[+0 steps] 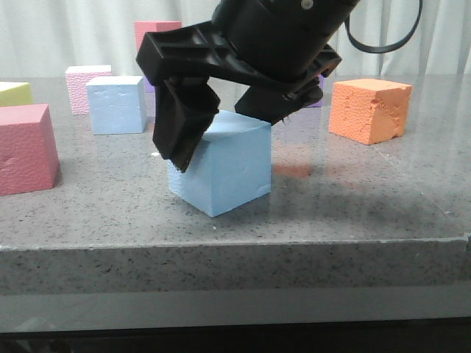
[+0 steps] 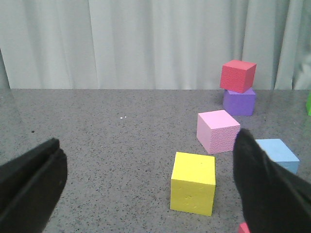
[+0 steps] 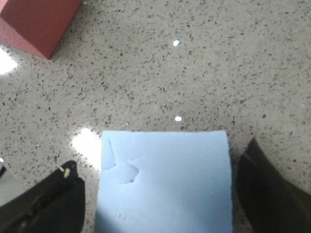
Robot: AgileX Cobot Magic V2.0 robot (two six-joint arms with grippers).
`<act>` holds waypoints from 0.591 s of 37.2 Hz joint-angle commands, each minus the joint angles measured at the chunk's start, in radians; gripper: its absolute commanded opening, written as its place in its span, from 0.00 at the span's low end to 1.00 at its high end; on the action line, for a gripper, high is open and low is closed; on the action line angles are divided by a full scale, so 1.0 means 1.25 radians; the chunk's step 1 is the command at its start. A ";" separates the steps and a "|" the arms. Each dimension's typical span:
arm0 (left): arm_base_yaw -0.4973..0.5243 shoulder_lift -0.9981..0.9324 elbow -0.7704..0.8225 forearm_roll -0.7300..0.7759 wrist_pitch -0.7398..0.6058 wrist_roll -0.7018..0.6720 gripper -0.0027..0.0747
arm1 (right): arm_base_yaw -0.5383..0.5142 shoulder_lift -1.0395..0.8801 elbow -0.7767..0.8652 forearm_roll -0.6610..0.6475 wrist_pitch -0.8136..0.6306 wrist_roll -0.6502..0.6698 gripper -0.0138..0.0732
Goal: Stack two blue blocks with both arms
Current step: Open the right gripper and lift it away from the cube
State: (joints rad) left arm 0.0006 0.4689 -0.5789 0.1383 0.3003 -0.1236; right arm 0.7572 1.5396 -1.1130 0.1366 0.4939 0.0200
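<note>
Hovering over the near blue block (image 1: 224,170), the right gripper (image 1: 221,129) has its fingers spread on both sides of it, with small gaps. The second blue block (image 1: 116,104) stands far back left, beside a pink cube (image 1: 85,87). The left gripper (image 2: 150,189) is spread wide, holding nothing.
</note>
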 commanded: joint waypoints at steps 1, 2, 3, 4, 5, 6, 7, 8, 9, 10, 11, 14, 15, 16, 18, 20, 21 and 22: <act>0.001 0.008 -0.025 -0.002 -0.068 -0.004 0.90 | -0.001 -0.066 -0.067 0.000 0.010 -0.001 0.91; 0.001 0.008 -0.025 -0.002 -0.068 -0.004 0.90 | -0.001 -0.078 -0.085 0.000 0.022 -0.001 0.91; 0.001 0.008 -0.025 -0.002 -0.068 -0.004 0.90 | -0.001 -0.084 -0.098 0.000 0.034 -0.001 0.91; 0.001 0.008 -0.025 -0.002 -0.068 -0.004 0.90 | -0.001 -0.098 -0.116 0.000 0.050 -0.001 0.91; 0.001 0.008 -0.025 -0.002 -0.068 -0.004 0.90 | -0.001 -0.110 -0.132 0.000 0.065 -0.001 0.91; 0.001 0.008 -0.025 -0.002 -0.068 -0.004 0.90 | -0.001 -0.120 -0.146 0.000 0.073 -0.001 0.91; 0.001 0.008 -0.025 -0.002 -0.068 -0.004 0.90 | -0.001 -0.127 -0.155 0.000 0.081 -0.001 0.91; 0.001 0.008 -0.025 -0.002 -0.068 -0.004 0.90 | -0.001 -0.136 -0.165 0.000 0.085 -0.001 0.90; 0.001 0.008 -0.025 -0.002 -0.068 -0.004 0.90 | -0.001 -0.142 -0.170 0.000 0.088 -0.001 0.88; 0.001 0.008 -0.025 -0.002 -0.068 -0.004 0.90 | -0.001 -0.147 -0.173 0.000 0.088 -0.001 0.84; 0.001 0.008 -0.025 -0.002 -0.068 -0.004 0.90 | -0.001 -0.154 -0.176 0.000 0.088 -0.001 0.81; 0.001 0.008 -0.025 -0.002 -0.068 -0.004 0.90 | -0.001 -0.176 -0.176 0.000 0.092 0.000 0.62; 0.001 0.008 -0.025 -0.002 -0.068 -0.004 0.90 | -0.001 -0.186 -0.176 0.000 0.098 0.000 0.55; 0.001 0.008 -0.025 -0.002 -0.068 -0.004 0.90 | -0.001 -0.196 -0.176 0.000 0.102 0.000 0.50; 0.001 0.008 -0.025 -0.002 -0.068 -0.004 0.90 | -0.001 -0.215 -0.176 0.000 0.107 0.000 0.39; 0.001 0.008 -0.025 -0.002 -0.068 -0.004 0.90 | -0.001 -0.234 -0.176 0.000 0.111 0.000 0.30; 0.001 0.008 -0.025 -0.002 -0.068 -0.004 0.90 | -0.001 -0.243 -0.176 0.000 0.112 0.000 0.25; 0.001 0.008 -0.025 -0.002 -0.068 -0.004 0.90 | -0.001 -0.255 -0.176 -0.002 0.113 0.000 0.21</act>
State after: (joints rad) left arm 0.0006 0.4689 -0.5789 0.1383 0.3003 -0.1236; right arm 0.7572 1.2918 -1.2980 0.1366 0.6845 0.0214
